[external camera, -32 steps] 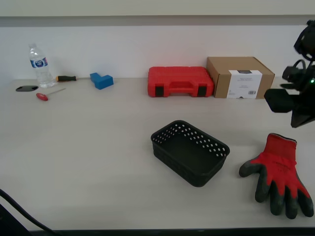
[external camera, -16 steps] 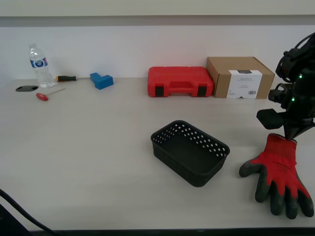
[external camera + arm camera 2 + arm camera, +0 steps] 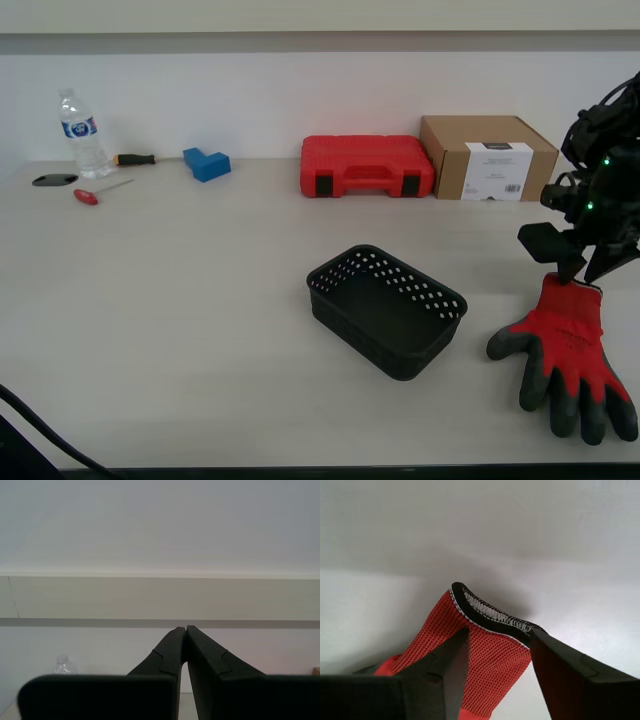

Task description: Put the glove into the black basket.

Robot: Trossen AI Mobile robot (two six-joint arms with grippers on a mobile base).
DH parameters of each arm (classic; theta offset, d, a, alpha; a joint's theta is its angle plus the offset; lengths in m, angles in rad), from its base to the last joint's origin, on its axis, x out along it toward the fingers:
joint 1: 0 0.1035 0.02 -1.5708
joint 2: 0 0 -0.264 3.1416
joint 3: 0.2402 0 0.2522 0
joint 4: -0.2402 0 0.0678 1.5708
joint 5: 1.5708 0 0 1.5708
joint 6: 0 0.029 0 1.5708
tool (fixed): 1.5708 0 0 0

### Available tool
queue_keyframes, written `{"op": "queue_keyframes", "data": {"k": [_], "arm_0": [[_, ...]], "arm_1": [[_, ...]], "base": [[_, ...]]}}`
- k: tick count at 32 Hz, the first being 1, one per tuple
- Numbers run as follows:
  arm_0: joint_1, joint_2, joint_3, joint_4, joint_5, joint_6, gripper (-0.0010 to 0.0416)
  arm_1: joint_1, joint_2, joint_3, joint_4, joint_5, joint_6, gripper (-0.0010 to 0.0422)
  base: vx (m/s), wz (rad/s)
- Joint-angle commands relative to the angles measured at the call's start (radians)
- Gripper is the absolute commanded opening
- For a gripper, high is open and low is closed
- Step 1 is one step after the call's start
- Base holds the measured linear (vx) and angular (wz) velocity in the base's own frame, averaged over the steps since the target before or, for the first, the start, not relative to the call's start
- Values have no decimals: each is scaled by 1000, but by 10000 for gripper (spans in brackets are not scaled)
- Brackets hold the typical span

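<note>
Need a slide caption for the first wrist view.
First end effector straddling the red cuff of the glove on the table.

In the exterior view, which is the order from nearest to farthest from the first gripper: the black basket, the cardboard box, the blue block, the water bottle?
Measured from my first gripper, at the glove's cuff:
1. Black basket, toward the exterior view's left, mid-table.
2. Cardboard box, back by the wall.
3. Blue block, far back left.
4. Water bottle, farthest left.

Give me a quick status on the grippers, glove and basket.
First gripper fingers around the glove cuff, on the table. Second gripper shut, empty, raised. Basket empty, nothing between it and the glove.
</note>
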Motion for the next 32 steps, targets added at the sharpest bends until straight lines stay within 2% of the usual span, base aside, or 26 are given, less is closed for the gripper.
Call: {"op": "queue_keyframes", "data": {"k": [1,7,11,14,15,17,19,22,27,30,32], "arm_0": [[0,34,2,4,5,-18,192],[0,55,2,19,5,-20,215],[0,55,-2,24,5,-42,203],[1,55,-8,29,6,-44,190],[0,55,-8,29,10,-44,188],[0,55,-8,32,52,-45,187],[0,56,-8,34,55,-46,189],[0,135,9,36,57,-53,201],[0,251,50,36,44,-31,221],[0,252,61,36,39,-33,207],[0,250,66,36,34,-35,168]], "arm_1": [[0,0,0,5,-1,0,0],[0,0,0,6,-1,0,0],[0,0,0,6,-1,0,0],[0,0,0,6,-1,0,0],[0,0,0,6,-1,0,0],[0,0,0,6,-1,0,0],[0,0,0,6,-1,0,0],[0,0,0,6,-1,0,0],[0,0,0,5,-1,0,0],[0,0,0,5,-1,0,0],[0,0,0,5,-1,0,0]], "base": [[0,0],[0,0],[0,0],[0,0],[0,0],[0,0],[0,0],[0,0],[0,0],[0,0],[0,0]]}}
